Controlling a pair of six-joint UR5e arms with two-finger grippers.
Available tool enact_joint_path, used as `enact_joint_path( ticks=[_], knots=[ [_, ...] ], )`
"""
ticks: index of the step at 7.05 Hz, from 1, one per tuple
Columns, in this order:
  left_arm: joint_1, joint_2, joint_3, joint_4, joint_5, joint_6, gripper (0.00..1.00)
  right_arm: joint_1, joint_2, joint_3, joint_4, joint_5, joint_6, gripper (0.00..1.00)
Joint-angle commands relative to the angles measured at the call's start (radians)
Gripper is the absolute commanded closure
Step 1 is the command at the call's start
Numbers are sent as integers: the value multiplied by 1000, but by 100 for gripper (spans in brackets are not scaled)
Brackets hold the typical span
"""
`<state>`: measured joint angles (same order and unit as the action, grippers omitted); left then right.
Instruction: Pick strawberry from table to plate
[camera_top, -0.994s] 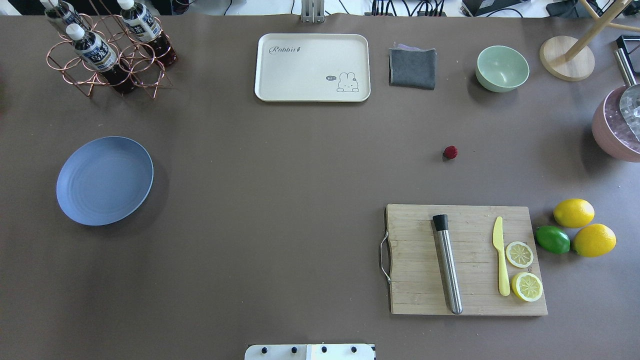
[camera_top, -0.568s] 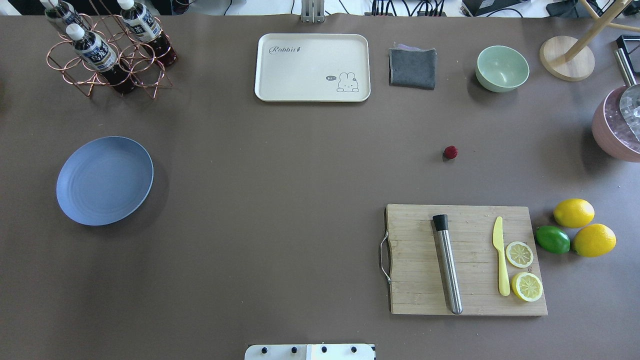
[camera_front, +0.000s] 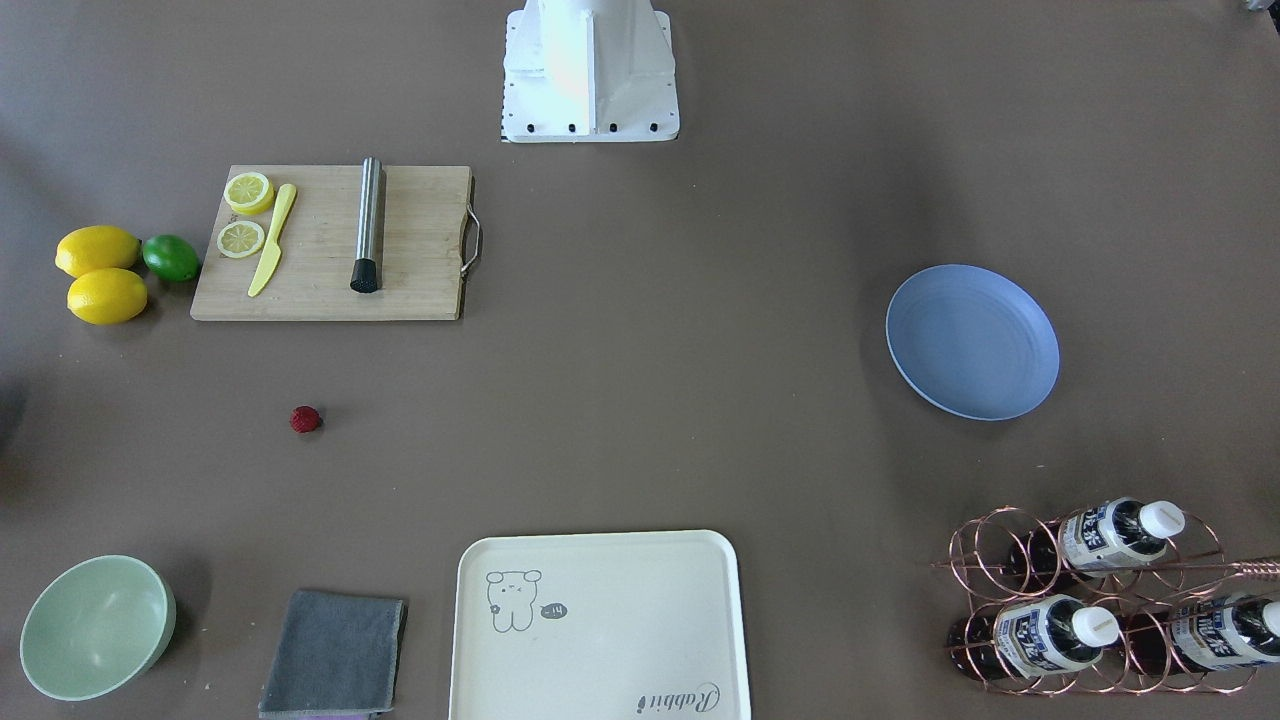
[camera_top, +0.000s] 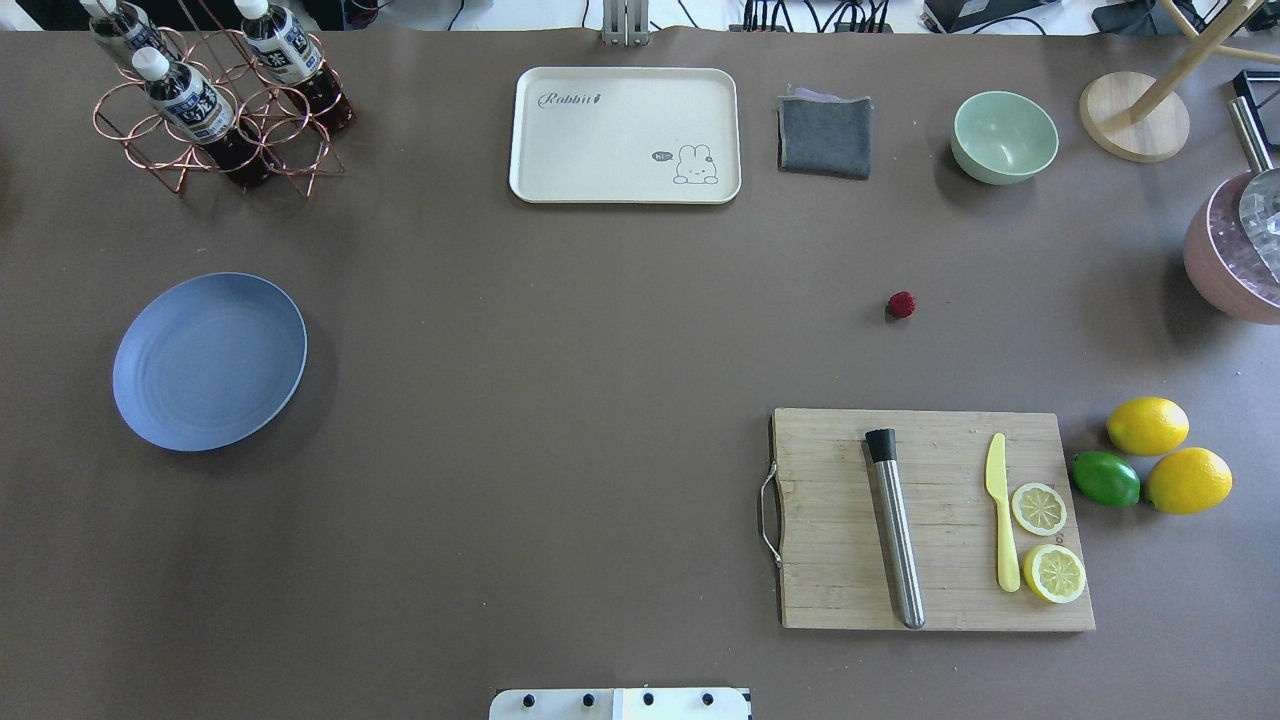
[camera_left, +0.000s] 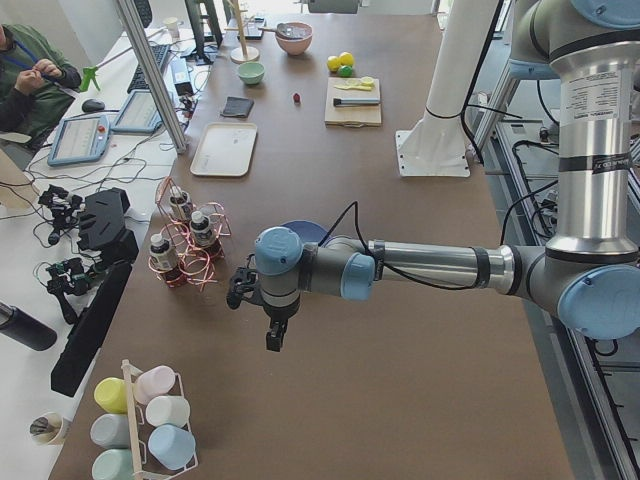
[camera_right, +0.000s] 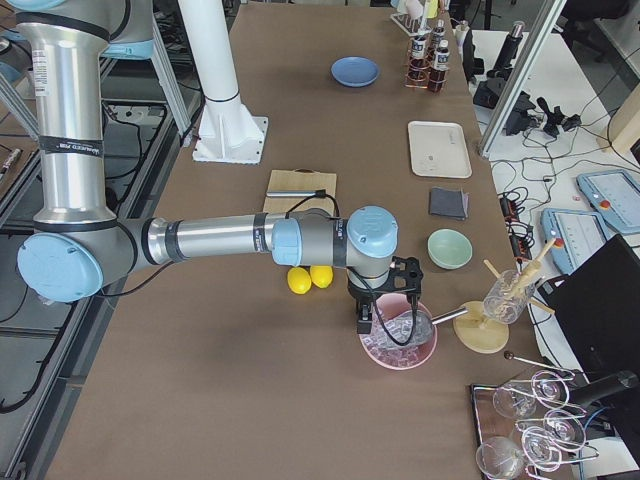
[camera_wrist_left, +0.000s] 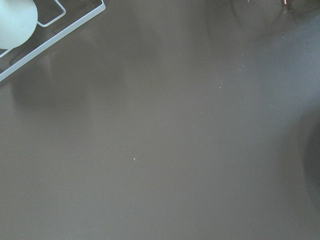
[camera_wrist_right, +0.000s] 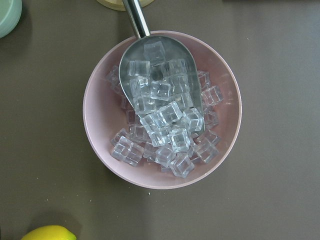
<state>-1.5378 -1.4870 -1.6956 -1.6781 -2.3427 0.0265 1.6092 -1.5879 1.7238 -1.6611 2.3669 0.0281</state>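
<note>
Nothing moved: strawberry (camera_top: 902, 305) on table (camera_top: 560, 400), plate (camera_top: 210, 362) apart; pink bowl (camera_wrist_right: 92, 110) holds ice (camera_wrist_right: 165, 120), scoop (camera_wrist_right: 135, 17); both jaws: cannot tell.

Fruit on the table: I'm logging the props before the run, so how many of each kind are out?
strawberry: 1
whole lemons: 2
lime: 1
cut lemon pieces, on the cutting board: 2
Total: 6
</note>
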Motion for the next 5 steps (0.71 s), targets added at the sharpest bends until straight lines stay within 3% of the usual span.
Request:
enact_joint_path(
  ticks=[1,5],
  knots=[
    [2,1,-4,-5,-1,1,2,0,-1,2,0,2,3,0],
    [4,-7,-9,-6,-3,0,2,0,-18,42,-2,5,4,0]
  ],
)
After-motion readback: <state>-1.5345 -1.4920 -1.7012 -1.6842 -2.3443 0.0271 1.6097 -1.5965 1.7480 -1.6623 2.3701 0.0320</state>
